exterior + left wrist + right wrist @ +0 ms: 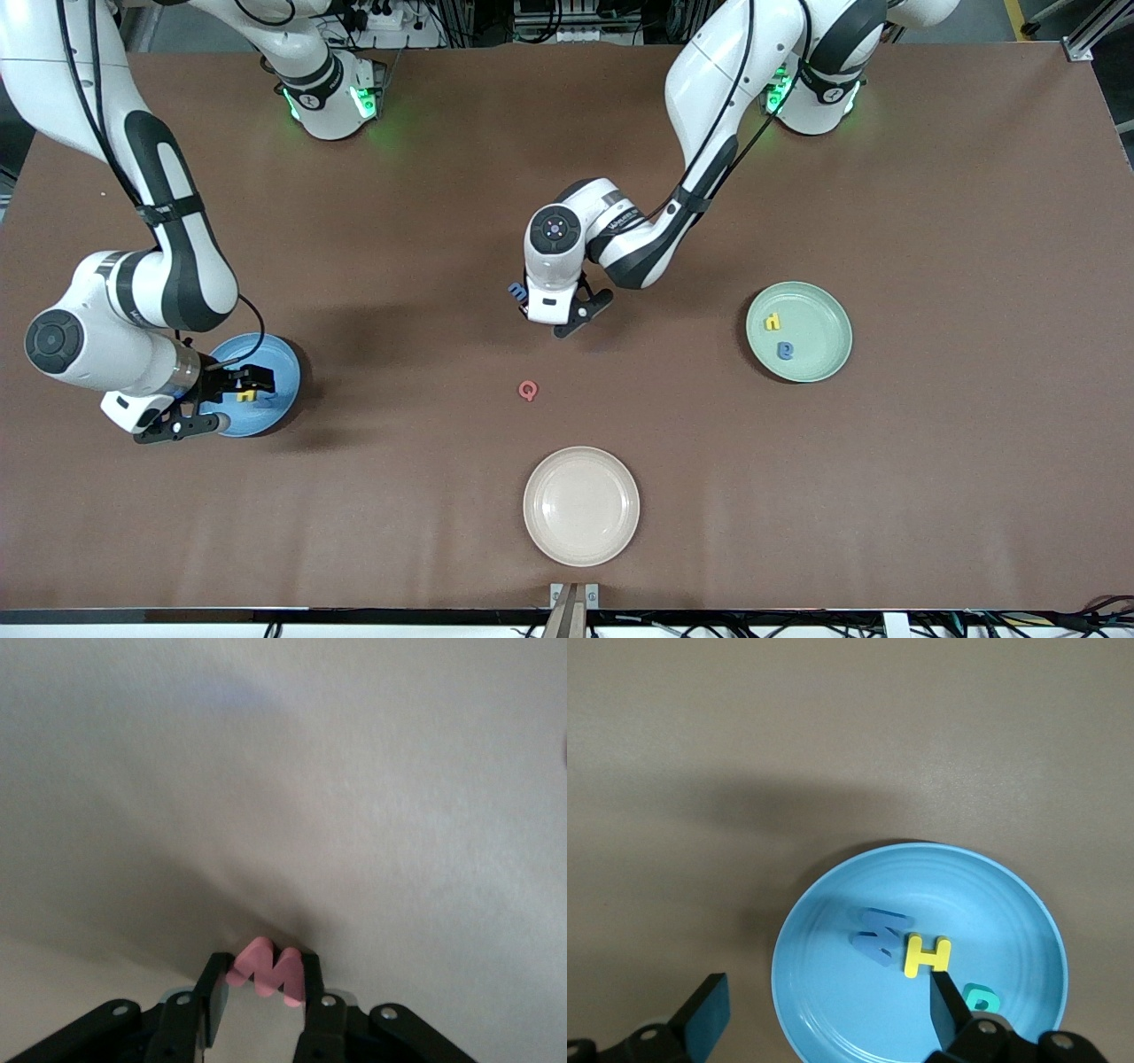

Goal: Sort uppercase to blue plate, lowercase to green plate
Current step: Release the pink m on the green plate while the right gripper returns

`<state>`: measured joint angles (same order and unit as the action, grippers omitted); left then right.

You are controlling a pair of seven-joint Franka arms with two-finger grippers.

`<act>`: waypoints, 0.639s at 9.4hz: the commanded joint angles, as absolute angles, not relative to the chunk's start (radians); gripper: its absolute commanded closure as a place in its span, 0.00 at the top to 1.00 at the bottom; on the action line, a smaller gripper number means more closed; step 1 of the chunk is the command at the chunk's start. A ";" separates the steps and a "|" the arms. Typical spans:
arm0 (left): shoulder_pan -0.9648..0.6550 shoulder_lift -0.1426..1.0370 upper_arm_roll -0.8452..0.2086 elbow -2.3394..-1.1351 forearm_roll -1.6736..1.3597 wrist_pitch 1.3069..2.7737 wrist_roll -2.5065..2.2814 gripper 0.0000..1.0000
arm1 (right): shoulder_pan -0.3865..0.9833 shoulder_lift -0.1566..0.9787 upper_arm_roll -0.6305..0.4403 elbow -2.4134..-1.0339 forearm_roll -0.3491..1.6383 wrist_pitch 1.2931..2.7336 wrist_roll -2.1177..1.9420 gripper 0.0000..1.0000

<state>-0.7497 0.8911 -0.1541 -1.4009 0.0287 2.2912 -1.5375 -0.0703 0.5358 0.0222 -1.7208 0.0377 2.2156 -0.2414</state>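
The blue plate point(270, 377) sits toward the right arm's end of the table and already holds three capitals: a blue M point(879, 935), a yellow H point(926, 955) touching it, and a teal-green R point(981, 998) just beside the H. The right gripper point(232, 387) hangs over this plate with its fingers spread wide and nothing between them (it looks like it has no job in hand at this moment).

The green plate point(828, 306), toward the left arm's end, holds two small letters, a yellow one point(773, 322) and a blue a point(785, 350), lying near each other but apart.

The left gripper point(551, 312) is down at the middle of the table, its fingers closed narrowly on a pink w point(266, 972), which stands up on edge between the pads. Just beside the gripper lies a small blue m point(517, 290), untouched on the table.

The red Q point(528, 390) lies alone on the bare table, nearer the front camera than the left gripper and between it and the cream plate point(581, 523), which holds nothing.

By my count five of eight letters are sorted. What is left: the w to the green plate, then the m, and the Q to the blue plate.
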 commanded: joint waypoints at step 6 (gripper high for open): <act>-0.643 0.805 -0.152 -1.417 0.006 2.161 -1.362 0.05 | -0.022 0.549 0.021 -1.674 0.018 2.206 -0.134 1.00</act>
